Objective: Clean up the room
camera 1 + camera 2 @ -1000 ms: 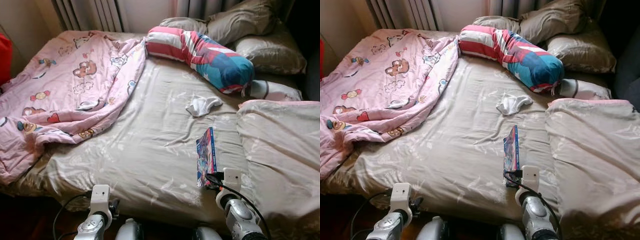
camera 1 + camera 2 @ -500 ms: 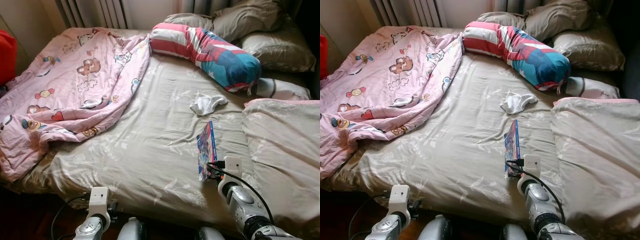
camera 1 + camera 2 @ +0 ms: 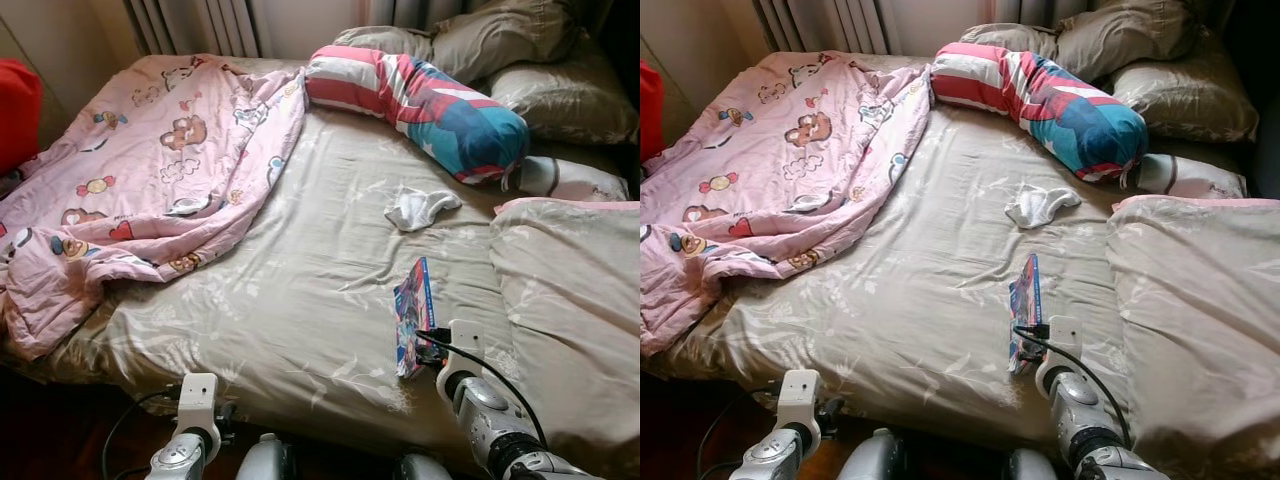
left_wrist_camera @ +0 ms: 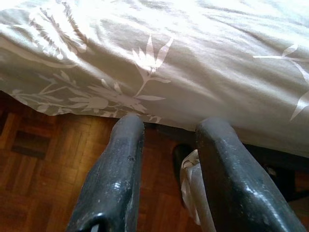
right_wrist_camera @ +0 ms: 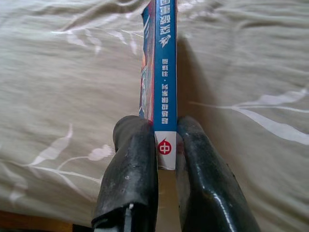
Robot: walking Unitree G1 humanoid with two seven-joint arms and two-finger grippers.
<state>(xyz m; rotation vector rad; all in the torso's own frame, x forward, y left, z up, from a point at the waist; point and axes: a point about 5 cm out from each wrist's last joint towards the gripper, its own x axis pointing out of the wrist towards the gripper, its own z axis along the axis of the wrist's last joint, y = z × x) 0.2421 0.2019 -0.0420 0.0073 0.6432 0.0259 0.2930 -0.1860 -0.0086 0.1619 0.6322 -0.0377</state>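
A thin book (image 3: 412, 315) with a blue spine (image 5: 165, 72) stands on edge on the beige bed sheet (image 3: 300, 300), near the bed's front right. My right gripper (image 5: 166, 133) is shut on the near end of its spine, one black finger on each side. Low at the front left, below the mattress edge, my left gripper (image 4: 169, 133) is open over the wooden floor (image 4: 43, 159) with nothing between its fingers. A crumpled white sock (image 3: 420, 207) lies on the sheet beyond the book.
A rumpled pink cartoon blanket (image 3: 150, 170) covers the bed's left half. A striped bolster (image 3: 420, 100) and beige pillows (image 3: 530, 40) lie at the head. A folded beige duvet (image 3: 570, 290) sits at the right, something red (image 3: 18, 110) at the far left.
The whole picture has shifted a little, so the camera moved. The book stays upright in my right gripper; the left arm hangs as before.
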